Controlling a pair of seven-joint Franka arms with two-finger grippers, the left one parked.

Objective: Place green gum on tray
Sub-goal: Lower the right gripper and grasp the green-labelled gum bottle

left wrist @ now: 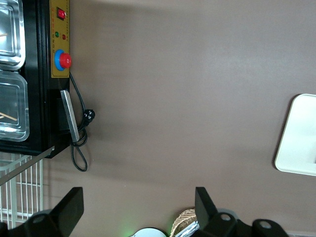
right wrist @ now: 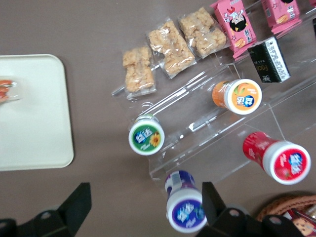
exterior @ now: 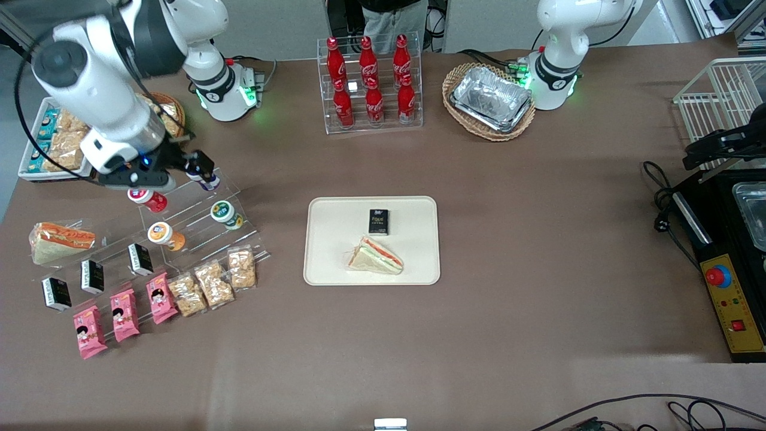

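task not yet begun in any material sense: the green gum (exterior: 226,214) sits on the clear stepped rack (exterior: 197,230), well apart from the tray (exterior: 335,269), and nothing holds it. all of the work remains: descent, grasp, lift, carry and release.

the gripper (exterior: 179,173) hangs above the upper step of the rack, toward the working arm's end of the table. in the wrist view its two fingers (right wrist: 74,205) stand wide apart with nothing between them, and the blue gum (right wrist: 185,207) lies closest under them; the green gum (right wrist: 146,138) is one step nearer the front camera. judgement: the gripper must shift toward the green lid before closing, or it risks taking the blue one.

containers, in order across the front view. the small white tray (exterior: 27,170) at the table edge holds wrapped snacks. the rack carries the red gum (exterior: 149,200), orange gum (exterior: 164,234), the blue and the green, with black boxes (exterior: 93,276) on a lower step. the cream tray holds a black box (exterior: 379,221) and a wrapped sandwich (exterior: 377,257), with bare floor left around them. the wicker basket (exterior: 458,78) holds foil trays (exterior: 492,99).
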